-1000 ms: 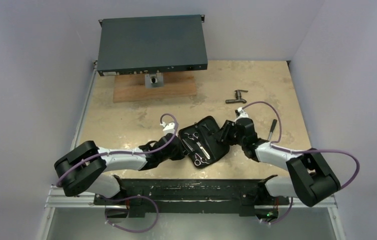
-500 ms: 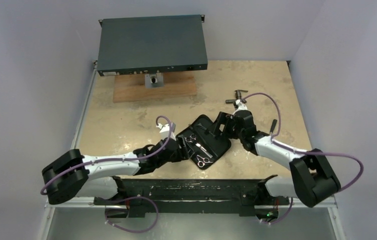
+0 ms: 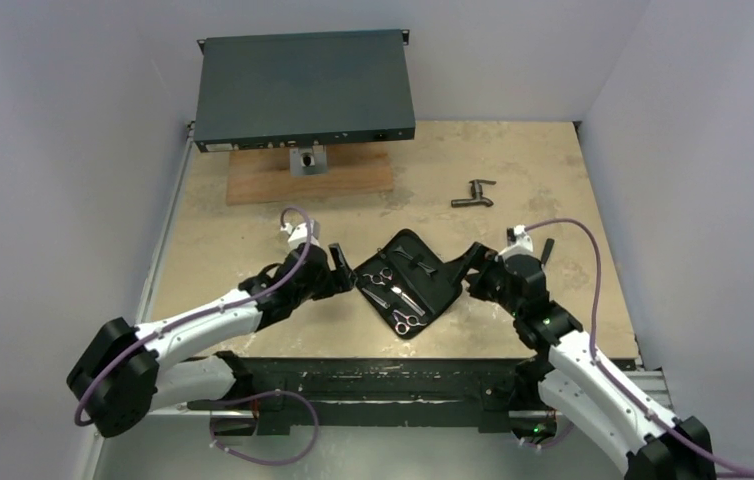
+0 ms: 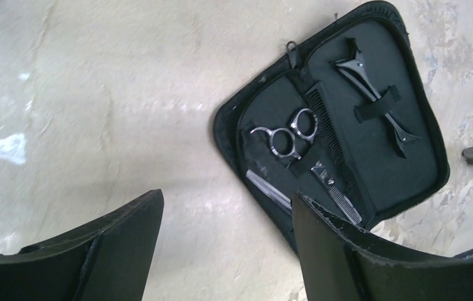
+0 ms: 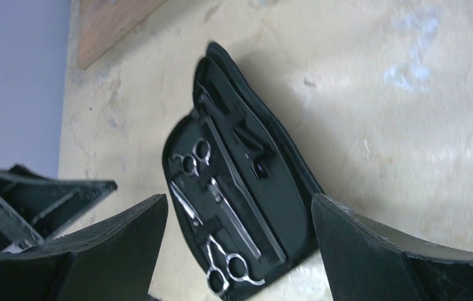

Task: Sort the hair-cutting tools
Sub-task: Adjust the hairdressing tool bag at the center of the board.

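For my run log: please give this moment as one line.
left gripper open, empty | right gripper open, empty | case open | scissors, comb, clip inside

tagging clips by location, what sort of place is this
Probably a robotics lab bench: plain walls around a tan table, two robot arms bolted at its near edge, a rack-mount unit on a wooden board.

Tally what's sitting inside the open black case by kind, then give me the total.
Scissors: 2
Comb: 1
Clip: 1
Total: 4
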Controlling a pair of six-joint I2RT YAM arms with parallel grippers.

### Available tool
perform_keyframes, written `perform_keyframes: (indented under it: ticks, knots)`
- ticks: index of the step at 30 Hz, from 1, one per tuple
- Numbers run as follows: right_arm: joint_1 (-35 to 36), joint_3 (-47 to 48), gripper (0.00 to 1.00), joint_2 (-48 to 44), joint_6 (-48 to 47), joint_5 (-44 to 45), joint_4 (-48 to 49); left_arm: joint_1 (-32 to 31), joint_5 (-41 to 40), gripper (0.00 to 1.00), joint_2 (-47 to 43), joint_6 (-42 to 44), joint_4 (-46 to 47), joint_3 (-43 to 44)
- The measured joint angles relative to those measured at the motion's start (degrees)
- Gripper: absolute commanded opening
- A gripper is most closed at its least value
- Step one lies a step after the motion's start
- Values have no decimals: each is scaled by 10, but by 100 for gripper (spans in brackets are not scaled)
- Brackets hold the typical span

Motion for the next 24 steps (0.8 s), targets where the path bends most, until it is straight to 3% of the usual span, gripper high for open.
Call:
perform_keyframes:
  ticks: [5, 11, 24]
  knots:
    - [3, -66, 81, -73, 45, -15, -35, 31, 48, 70, 94, 41, 36, 63]
    - [14, -109, 81, -71, 83, -31, -36, 70, 88, 68, 190, 54, 99, 107]
    - [25, -118, 78, 65, 94, -45, 88, 76, 133, 60, 315, 59, 189, 130]
